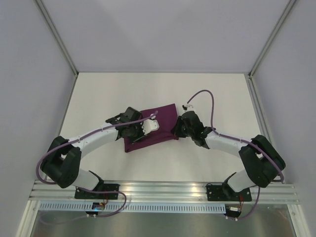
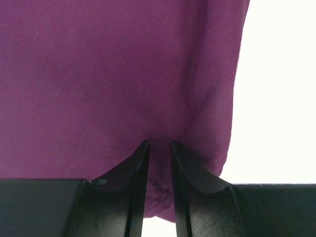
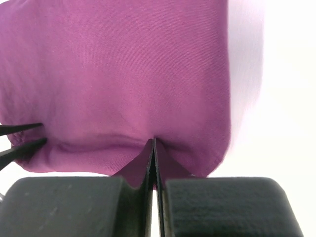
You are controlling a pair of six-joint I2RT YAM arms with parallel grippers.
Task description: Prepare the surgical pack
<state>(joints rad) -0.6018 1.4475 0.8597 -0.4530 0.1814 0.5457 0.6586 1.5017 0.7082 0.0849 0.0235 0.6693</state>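
Observation:
The surgical pack shows only as a deep-purple folded cloth (image 1: 165, 118) lying flat in the middle of the white table. My left gripper (image 1: 134, 137) sits over the cloth's left part. In the left wrist view its jaws (image 2: 159, 148) stand narrowly apart, open around a fold of the cloth (image 2: 113, 74). My right gripper (image 1: 177, 129) is at the cloth's right edge. In the right wrist view its jaws (image 3: 154, 143) are pressed together on the cloth's hem (image 3: 123, 74). The left fingertips (image 3: 24, 129) show at that view's left side. Steel tray, gauze, forceps and packets are out of view.
The white table (image 1: 207, 94) is enclosed by pale walls at the back and both sides. A metal rail (image 1: 163, 190) with both arm bases runs along the near edge.

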